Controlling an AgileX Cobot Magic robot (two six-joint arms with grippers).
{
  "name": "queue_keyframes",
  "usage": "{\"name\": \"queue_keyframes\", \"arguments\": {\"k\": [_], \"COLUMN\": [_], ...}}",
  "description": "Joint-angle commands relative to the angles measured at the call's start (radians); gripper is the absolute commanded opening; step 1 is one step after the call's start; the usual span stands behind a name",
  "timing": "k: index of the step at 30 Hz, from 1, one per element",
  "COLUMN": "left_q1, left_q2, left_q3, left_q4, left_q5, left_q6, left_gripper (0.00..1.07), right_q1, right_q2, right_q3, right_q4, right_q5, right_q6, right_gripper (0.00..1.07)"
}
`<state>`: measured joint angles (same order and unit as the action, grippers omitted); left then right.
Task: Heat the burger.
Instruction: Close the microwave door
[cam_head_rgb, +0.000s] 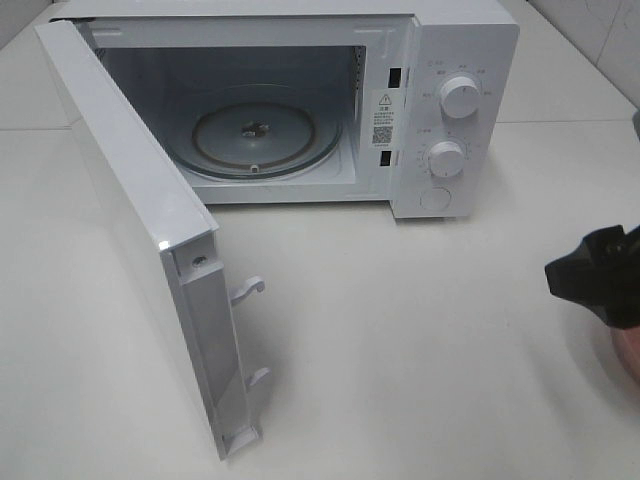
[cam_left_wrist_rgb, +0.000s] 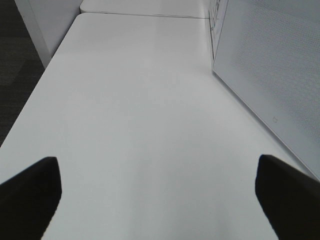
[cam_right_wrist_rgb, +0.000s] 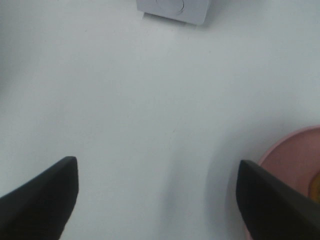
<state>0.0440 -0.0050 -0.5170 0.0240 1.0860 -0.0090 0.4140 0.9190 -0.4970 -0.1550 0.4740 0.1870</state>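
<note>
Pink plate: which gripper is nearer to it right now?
Right. The right gripper hangs open with the pink plate just beside one finger. The left gripper is open over bare table by the microwave door, no plate in its view.

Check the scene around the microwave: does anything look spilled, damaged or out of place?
Nothing stands out. The microwave door stands wide open, and the glass turntable sits flat and bare inside. The table shows no spill. Only the pink plate's edge is visible.

Perhaps a lab, microwave (cam_head_rgb: 300, 110), white table (cam_head_rgb: 420, 340)
</note>
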Motion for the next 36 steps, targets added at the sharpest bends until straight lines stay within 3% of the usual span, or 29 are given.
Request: {"name": "queue_keyframes", "arguments": {"k": [1, 13, 18, 21, 32, 36], "left_q1": [0.003, 0.003, 0.003, 0.003, 0.003, 0.003], "left_q2": [-0.012, -0.012, -0.012, -0.012, -0.012, -0.014], "left_q3": [0.003, 0.003, 0.003, 0.003, 0.003, 0.003], "left_q4": [0.0, 0.0, 0.0, 0.0, 0.0, -0.001], "left_q5": [-0.016, -0.016, -0.016, -0.016, -0.016, -0.016], "left_q6": [-0.004, -0.004, -0.004, -0.004, -0.004, -0.003], "left_gripper": [0.98, 0.98, 0.98, 0.98, 0.98, 0.98], "right_q1": [-0.001, -0.008, -0.165, -0.207, -0.309, -0.319], "right_q2": [-0.097, -0.353, -0.58, -0.693, -0.952, -0.954], "right_q3": [-0.002, -0.013, -0.02, -0.02, 0.006, 0.006], "right_q4": [0.069, 0.078, 0.096, 0.096, 0.099, 0.099], "right_q5": [0.166, 0.342, 0.384, 0.383, 0.486, 0.486], "right_q6": [-0.095, -0.076, -0.104, -0.104, -0.117, -0.117], "right_gripper": [0.84, 0.82, 0.8, 0.77, 0.75, 0.76]}}
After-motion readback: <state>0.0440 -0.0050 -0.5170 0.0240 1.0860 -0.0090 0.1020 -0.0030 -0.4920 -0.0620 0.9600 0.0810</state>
